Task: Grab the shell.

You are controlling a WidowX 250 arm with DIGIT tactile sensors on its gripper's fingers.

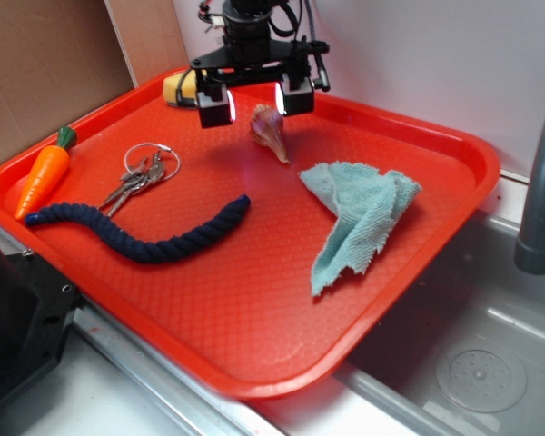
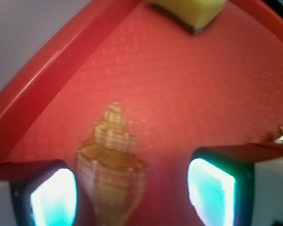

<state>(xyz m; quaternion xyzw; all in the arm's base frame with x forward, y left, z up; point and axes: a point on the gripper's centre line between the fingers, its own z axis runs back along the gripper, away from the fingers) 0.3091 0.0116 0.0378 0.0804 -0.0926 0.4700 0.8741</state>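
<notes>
Gripper (image 1: 255, 102) open above the shell (image 1: 268, 130), nothing held.

The red tray (image 1: 254, 318) holds everything: shell near the back edge, wide end up toward the gripper, point toward the tray's middle. Wrist view: shell (image 2: 112, 162) lies between the two fingers, closer to the left-hand pad (image 2: 54, 197), not clamped. Yellow sponge (image 1: 180, 88) in the back corner, just behind the gripper. Also in the tray: crumpled teal cloth (image 1: 359, 218), navy rope (image 1: 136, 232), key ring (image 1: 142, 177), toy carrot (image 1: 44, 177) at the left rim. The tray sits partly over a metal sink (image 1: 472, 363).
</notes>
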